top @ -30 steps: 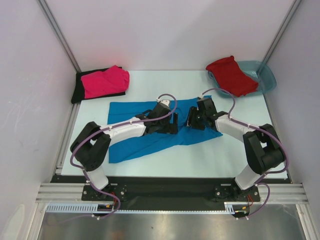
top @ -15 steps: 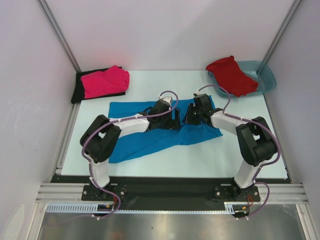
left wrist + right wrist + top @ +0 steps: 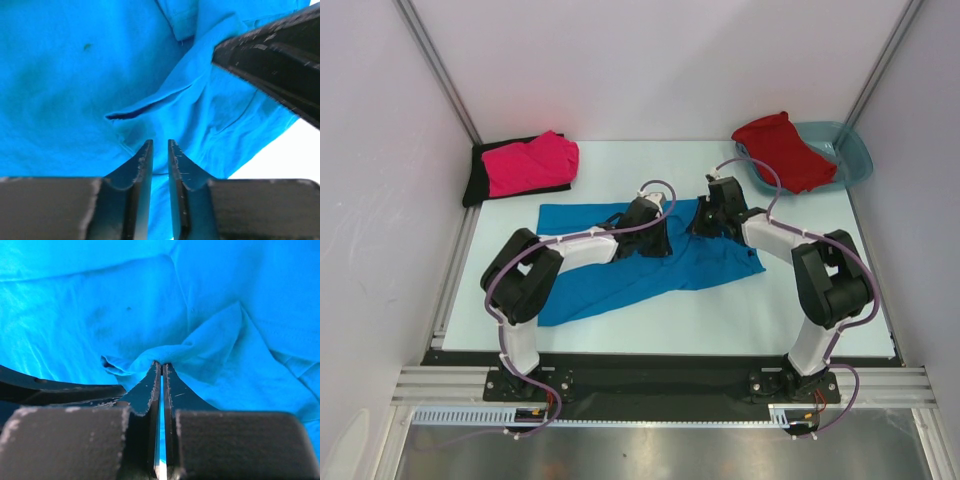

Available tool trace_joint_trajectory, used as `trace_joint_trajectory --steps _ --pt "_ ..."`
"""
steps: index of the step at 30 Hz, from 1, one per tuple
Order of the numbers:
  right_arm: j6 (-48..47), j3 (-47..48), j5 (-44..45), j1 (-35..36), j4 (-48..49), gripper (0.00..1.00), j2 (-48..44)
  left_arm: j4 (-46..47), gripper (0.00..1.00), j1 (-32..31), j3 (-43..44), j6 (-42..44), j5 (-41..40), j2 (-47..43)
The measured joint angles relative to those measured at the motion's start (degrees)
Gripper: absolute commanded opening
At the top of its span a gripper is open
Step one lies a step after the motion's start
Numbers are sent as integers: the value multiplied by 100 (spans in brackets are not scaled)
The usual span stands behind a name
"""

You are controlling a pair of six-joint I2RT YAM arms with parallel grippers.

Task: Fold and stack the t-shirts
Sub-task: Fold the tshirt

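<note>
The bright blue t-shirt (image 3: 610, 280) lies spread across the middle of the table. Both grippers are down over its middle, close together. My left gripper (image 3: 663, 238) (image 3: 159, 142) presses onto the cloth with its jaws a narrow gap apart, blue fabric showing between them. My right gripper (image 3: 706, 220) (image 3: 161, 363) is shut on a raised fold of the blue t-shirt (image 3: 200, 347) at its tips. The red t-shirt (image 3: 782, 150) lies bunched at the back right. The hot pink t-shirt (image 3: 532, 162) lies on the black one (image 3: 477, 182) at the back left.
A teal plastic tub (image 3: 852, 152) stands at the back right, partly under the red shirt. White walls close in the table on three sides. The right gripper's dark finger (image 3: 272, 55) crosses the left wrist view's upper right.
Both grippers moved toward the blue shirt's far edge and closed: the right from half open to shut on a fold, the left from wide open to a narrow gap.
</note>
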Motion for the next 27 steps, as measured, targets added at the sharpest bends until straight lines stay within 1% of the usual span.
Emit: trace_joint_trajectory --steps 5,7,9,10,11,12,13,14,15,16,17,22,25,27 --pt "-125 286 7 -44 -70 0 20 -17 22 22 7 2 -66 0" --pt "-188 496 15 -70 -105 5 90 -72 18 22 31 2 -155 0" --pt "-245 726 26 -96 -125 14 227 -170 16 22 79 9 -319 0" --pt "-286 850 28 -111 -136 24 315 -219 16 22 107 11 -431 0" --pt "-332 1003 26 -133 -168 39 435 -273 17 22 133 17 -566 0" --pt "-363 1095 28 -146 -168 41 520 -334 21 26 151 20 -654 0" --pt "-450 1202 15 -166 -208 46 627 -396 27 26 164 33 -791 0" --pt "-485 1342 15 -186 -271 56 745 -483 32 31 170 55 -922 0" --pt "-520 1453 22 -197 -319 61 855 -544 33 31 170 70 -1019 0" --pt "-584 1526 39 -205 -372 62 922 -612 34 35 170 72 -1115 0" --pt "-636 1582 94 -221 -448 63 968 -682 39 37 170 74 -1207 0" --pt "-802 1626 444 -284 -776 63 955 -866 41 48 160 103 -1513 -26" --pt "-876 1530 691 -321 -938 63 787 -868 46 50 76 103 -1576 -127" --pt "-918 1373 907 -332 -1091 63 538 -859 50 52 -4 107 -1558 -236"
